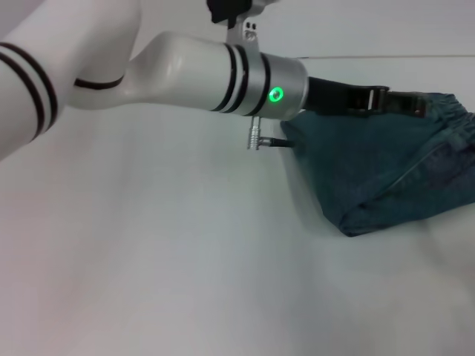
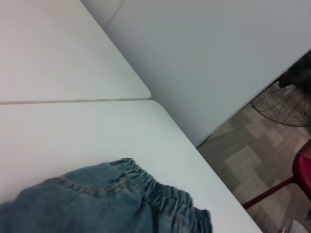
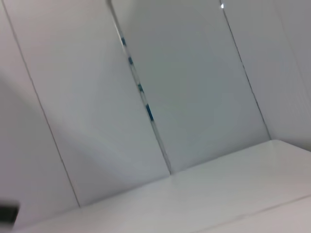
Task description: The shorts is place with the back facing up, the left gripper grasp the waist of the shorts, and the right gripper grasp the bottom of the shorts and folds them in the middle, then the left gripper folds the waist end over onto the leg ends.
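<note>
The shorts (image 1: pixel 371 170) lie in a folded blue-green denim heap at the right of the white table (image 1: pixel 185 259). The puckered waist of the shorts (image 1: pixel 454 122) is at the heap's far right end. My left arm reaches across from the left, silver wrist and green ring showing. The left gripper (image 1: pixel 412 104) hovers above the upper edge of the denim beside the waistband, its fingers open. In the left wrist view the shorts (image 2: pixel 97 204) and gathered waist (image 2: pixel 165 196) sit close below. The leg hems are hidden. The right gripper is out of view.
A seam (image 2: pixel 73 101) joins two table tops beyond the shorts. The table's edge drops to a tiled floor with a red chair (image 2: pixel 303 165) and a wire fan (image 2: pixel 286 104). The right wrist view holds only wall panels and table.
</note>
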You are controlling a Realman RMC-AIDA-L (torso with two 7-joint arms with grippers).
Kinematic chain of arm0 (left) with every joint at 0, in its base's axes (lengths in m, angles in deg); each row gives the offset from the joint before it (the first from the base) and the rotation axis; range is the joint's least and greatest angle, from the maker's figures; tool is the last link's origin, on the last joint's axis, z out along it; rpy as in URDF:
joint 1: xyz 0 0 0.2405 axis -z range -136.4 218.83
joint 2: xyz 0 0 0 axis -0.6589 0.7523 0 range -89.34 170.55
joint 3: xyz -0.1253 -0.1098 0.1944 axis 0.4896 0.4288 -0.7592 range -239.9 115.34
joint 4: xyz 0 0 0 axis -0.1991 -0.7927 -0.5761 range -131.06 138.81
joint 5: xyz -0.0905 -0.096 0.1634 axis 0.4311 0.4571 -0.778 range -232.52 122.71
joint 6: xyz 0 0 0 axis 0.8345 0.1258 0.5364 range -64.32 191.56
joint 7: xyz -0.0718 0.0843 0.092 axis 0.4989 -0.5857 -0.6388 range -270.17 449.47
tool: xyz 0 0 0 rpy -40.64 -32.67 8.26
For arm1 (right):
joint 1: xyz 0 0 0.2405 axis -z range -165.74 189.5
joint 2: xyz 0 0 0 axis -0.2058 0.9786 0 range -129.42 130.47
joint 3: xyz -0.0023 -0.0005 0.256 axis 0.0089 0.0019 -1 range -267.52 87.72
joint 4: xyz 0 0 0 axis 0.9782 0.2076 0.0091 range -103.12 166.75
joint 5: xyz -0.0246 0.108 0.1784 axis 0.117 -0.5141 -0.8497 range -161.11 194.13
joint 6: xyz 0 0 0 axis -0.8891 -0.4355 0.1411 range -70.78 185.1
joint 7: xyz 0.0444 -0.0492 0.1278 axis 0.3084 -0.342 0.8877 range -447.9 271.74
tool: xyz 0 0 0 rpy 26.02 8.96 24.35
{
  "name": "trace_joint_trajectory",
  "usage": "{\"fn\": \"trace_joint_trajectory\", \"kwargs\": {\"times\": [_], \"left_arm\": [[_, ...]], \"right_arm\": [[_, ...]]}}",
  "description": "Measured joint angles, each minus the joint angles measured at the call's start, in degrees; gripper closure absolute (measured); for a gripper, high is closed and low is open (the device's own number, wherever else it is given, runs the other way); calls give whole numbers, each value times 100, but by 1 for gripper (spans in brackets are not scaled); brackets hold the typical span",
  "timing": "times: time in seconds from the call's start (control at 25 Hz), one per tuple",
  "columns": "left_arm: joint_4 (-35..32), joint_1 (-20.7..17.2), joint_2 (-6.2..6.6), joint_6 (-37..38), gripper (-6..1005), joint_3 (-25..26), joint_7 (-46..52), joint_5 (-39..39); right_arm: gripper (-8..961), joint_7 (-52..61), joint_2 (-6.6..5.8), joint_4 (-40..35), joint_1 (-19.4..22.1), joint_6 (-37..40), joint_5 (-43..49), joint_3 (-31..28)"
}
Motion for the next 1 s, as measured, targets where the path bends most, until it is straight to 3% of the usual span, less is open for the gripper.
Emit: {"fn": "trace_joint_trajectory", "kwargs": {"times": [0.28,0.52,0.56,0.64,0.68,0.84,1.0], "left_arm": [[-172,-492,-9,189,37,306,-1002,0],[-389,-1076,-45,837,38,1158,-2163,4],[-428,-1366,-9,1378,38,1687,-2716,3],[-447,-1551,42,1738,38,1984,-3032,3],[-454,-1662,90,1921,38,2130,-3176,3],[-450,-1929,333,2606,38,2479,-3544,-95],[-480,-1989,531,3172,38,2732,-3601,-629]], "right_arm": [[6,2458,-53,-1670,-396,-349,562,220],[7,4030,-271,-2340,-826,-662,1251,224],[7,4248,-344,-2358,-897,-694,1369,230],[7,4629,-495,-2373,-1044,-701,1669,240],[7,4629,-495,-2373,-1044,-701,1669,240],[7,5124,-753,-2454,-1184,-487,2168,268],[6,5623,-918,-2817,-1251,5,2599,288]]}}
